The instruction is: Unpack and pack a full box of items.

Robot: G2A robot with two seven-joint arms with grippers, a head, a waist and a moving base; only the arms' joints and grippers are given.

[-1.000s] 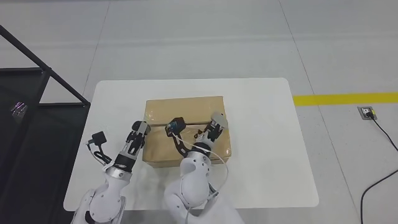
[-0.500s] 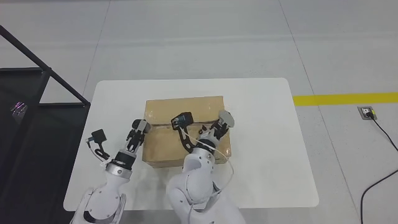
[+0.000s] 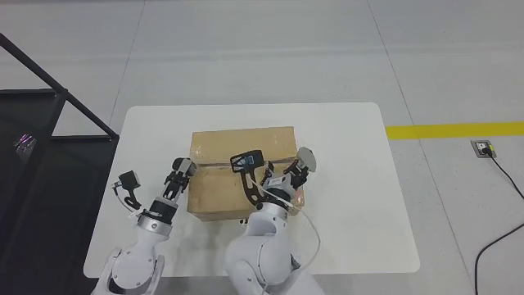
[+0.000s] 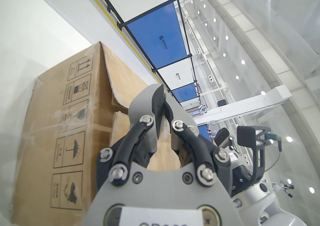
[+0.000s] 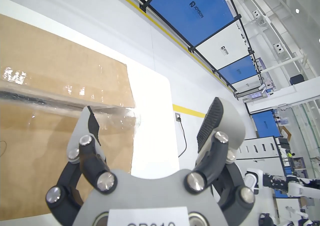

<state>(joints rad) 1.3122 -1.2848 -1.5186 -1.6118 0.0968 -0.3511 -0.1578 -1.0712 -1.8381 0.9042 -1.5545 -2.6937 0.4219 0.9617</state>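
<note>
The brown cardboard box (image 3: 241, 143), its top flaps sealed with clear tape along the seam, sits at the middle of the white rounded table (image 3: 352, 213). At the box's 9 o'clock edge the left gripper (image 3: 183, 169) hangs just beside the wall printed with handling symbols, its fingers pressed together on nothing. At 3 o'clock the right gripper (image 3: 296, 169) is over the seam's end, jaws spread wide. A yellow floor line (image 3: 454, 129) lies beyond the table's 3 o'clock side.
</note>
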